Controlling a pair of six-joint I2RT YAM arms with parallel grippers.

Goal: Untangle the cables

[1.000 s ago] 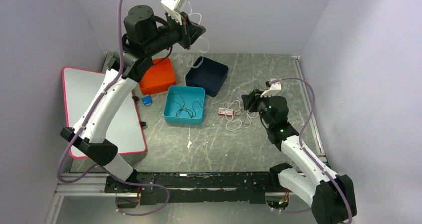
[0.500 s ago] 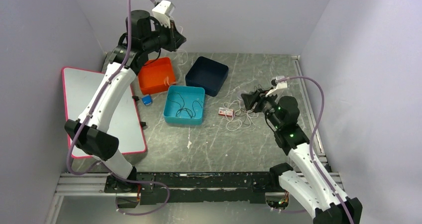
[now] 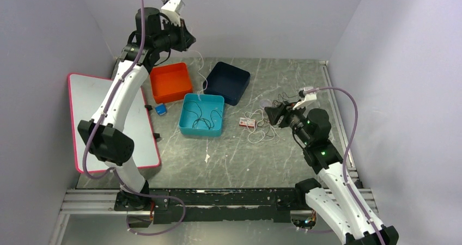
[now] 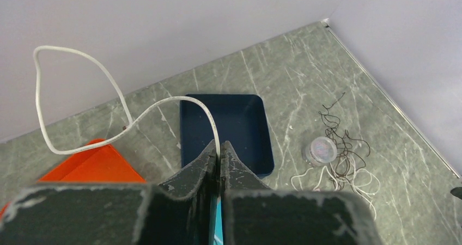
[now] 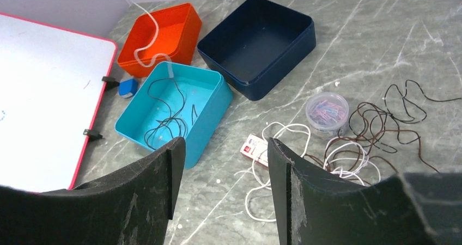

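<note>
The cables (image 3: 261, 128) lie mostly as one loose tangle of white and dark loops on the table (image 3: 234, 158), right of the middle. The tangle is just in front of the right gripper (image 3: 271, 113), whose jaws stand apart with nothing between them. Open surface runs from the tangle to the near edge and to the right edge.

One white cable (image 4: 114, 87) is out of the heap. The left gripper (image 4: 219, 149), high over the far left corner, is clenched on it. The cable hangs down to the far rim of the teal box (image 3: 188, 129); I cannot tell if it touches.

A black cable (image 5: 169, 120) lies in the teal box. The navy box (image 3: 227, 81) and the orange box (image 3: 171, 81) show only bare floors.

The right wrist view shows a round tub (image 5: 327, 110) of coloured clips just beside the tangle, and a small red-and-white pack (image 5: 256, 146) by a white loop. From above these are hardly clear.
</note>
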